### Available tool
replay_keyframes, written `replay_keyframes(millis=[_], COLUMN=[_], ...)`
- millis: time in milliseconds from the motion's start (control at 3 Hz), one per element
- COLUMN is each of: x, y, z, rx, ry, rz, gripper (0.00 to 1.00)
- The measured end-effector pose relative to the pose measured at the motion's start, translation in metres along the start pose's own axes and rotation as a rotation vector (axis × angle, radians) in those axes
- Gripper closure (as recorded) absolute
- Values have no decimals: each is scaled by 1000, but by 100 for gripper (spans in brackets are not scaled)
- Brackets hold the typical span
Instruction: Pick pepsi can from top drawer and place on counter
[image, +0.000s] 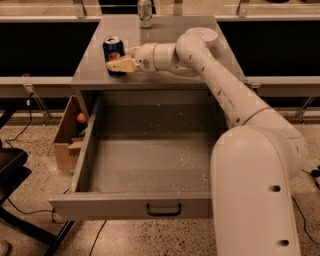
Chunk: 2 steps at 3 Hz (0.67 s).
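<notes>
Pepsi can: stood upright on the left part of the counter, right at the gripper. Could not tell if squeezed or let go. Farther back, a silver can. Below, the top drawer pulled wide open. Left of that, a cardboard box on the floor.

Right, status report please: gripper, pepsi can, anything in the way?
Gripper at pepsi can, over counter. Can upright on counter, out of top drawer. Silver can at far edge, apart.

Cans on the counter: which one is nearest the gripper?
The blue pepsi can, right beside the gripper at the counter's left front; the silver can stands far back.
</notes>
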<state>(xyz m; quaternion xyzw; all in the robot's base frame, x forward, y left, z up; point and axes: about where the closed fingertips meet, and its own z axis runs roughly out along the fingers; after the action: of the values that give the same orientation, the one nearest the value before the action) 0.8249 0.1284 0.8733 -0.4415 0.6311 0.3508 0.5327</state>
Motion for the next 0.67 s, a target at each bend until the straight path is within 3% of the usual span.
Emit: replay_keyframes(millis=[333, 667], x=[-2, -11], y=[1, 1], z=[2, 3], rx=[-2, -1], ry=[-4, -26], rz=[-7, -28], gripper=[0, 0])
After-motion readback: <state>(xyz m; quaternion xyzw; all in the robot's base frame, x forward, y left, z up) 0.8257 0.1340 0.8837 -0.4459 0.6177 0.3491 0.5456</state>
